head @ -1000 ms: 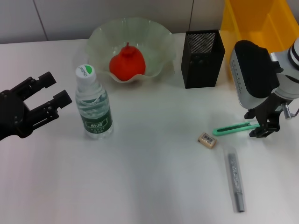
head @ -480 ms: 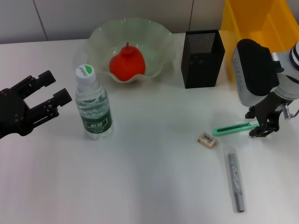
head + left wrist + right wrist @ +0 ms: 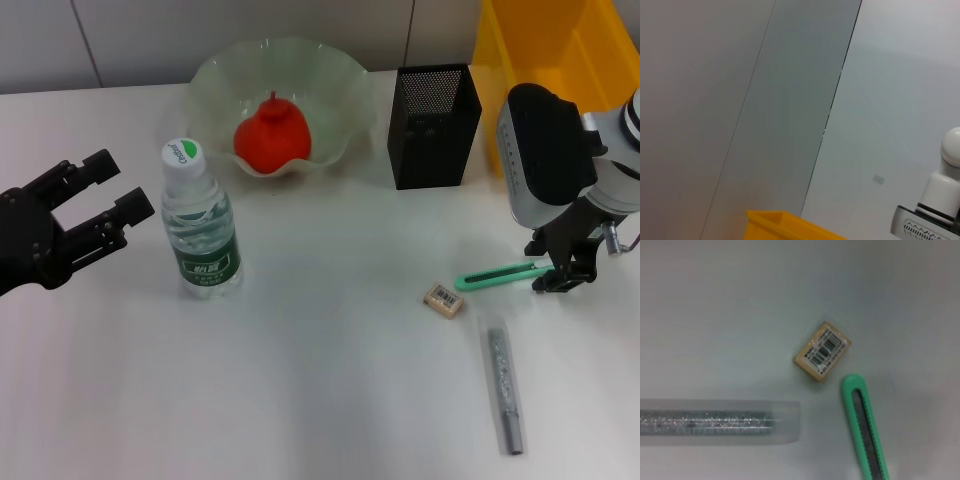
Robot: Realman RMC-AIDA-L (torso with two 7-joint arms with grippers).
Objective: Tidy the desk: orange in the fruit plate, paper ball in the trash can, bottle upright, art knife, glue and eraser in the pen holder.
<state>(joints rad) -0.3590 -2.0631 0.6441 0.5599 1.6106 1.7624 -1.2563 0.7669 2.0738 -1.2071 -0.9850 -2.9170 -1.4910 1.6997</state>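
A white tabletop [image 3: 320, 400] spreads before me, with a pale wall behind. My right gripper [image 3: 562, 272] sits low over the far end of the green art knife [image 3: 497, 275]; I cannot tell from here whether its jaws have closed on the handle. The eraser [image 3: 445, 299] lies just beside the knife's near tip, and the glue [image 3: 503, 385] stick lies flat a little nearer to me.

As I see it, the thin knife lying flat could slip or pivot when I pinch it, and its tip might knock the eraser away.

The fruit plate [image 3: 330, 75] already holds the orange. The black mesh pen holder [image 3: 434, 125] looks empty, though I cannot see to its bottom. The bottle [image 3: 200, 225] stands upright. My left gripper [image 3: 110, 205] hovers beside it, jaws open. I see no paper ball.
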